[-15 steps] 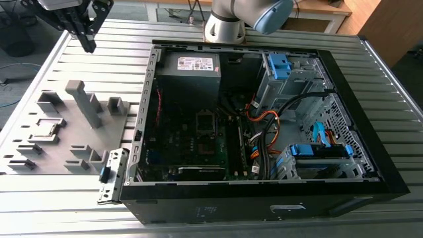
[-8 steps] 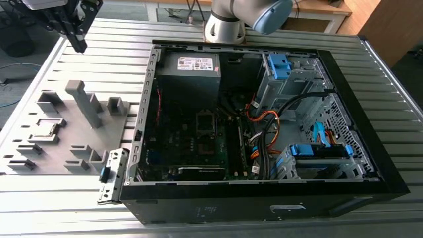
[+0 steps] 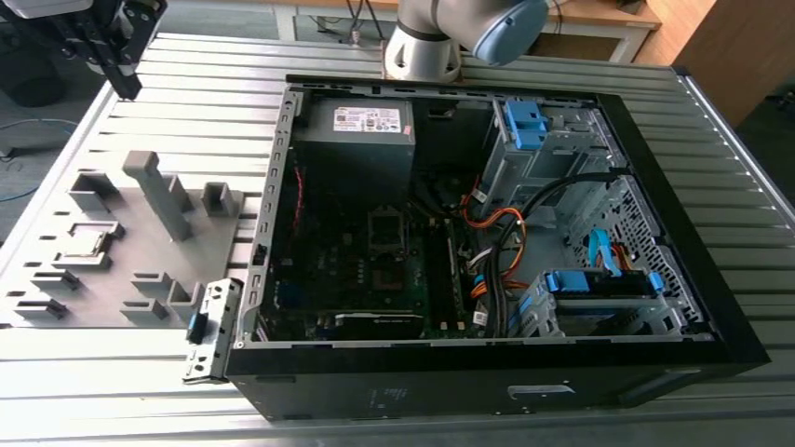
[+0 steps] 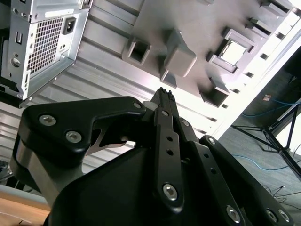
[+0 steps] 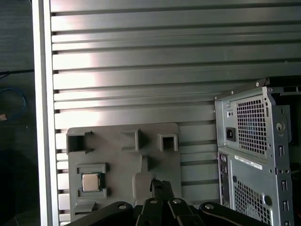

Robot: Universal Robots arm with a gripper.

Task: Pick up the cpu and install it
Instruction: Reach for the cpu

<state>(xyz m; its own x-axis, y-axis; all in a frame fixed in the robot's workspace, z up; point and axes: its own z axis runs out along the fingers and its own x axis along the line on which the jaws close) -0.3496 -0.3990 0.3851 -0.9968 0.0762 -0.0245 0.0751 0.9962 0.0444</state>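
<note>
The cpu (image 3: 89,245) is a small shiny square chip lying flat in a square pocket of the grey fixture plate (image 3: 186,270), on the exterior view's left. Both wrist views catch the cpu (image 4: 233,52) (image 5: 91,182) seated in that pocket. My gripper (image 3: 125,86) hangs high over the slatted table, beyond the plate's far end and well apart from the chip. In both wrist views the gripper (image 4: 164,92) (image 5: 160,183) has its fingers pressed together with nothing between them. The open computer case (image 3: 695,307) lies beside the plate, with the motherboard socket (image 3: 387,229) facing up.
Tall grey blocks (image 3: 155,191) stand up from the fixture plate near the chip's pocket. Inside the case are a power supply (image 3: 360,140), blue drive bays (image 3: 528,126) and orange cables (image 3: 497,223). The arm's base (image 3: 429,47) stands behind the case. The table edge (image 5: 40,117) runs near the plate.
</note>
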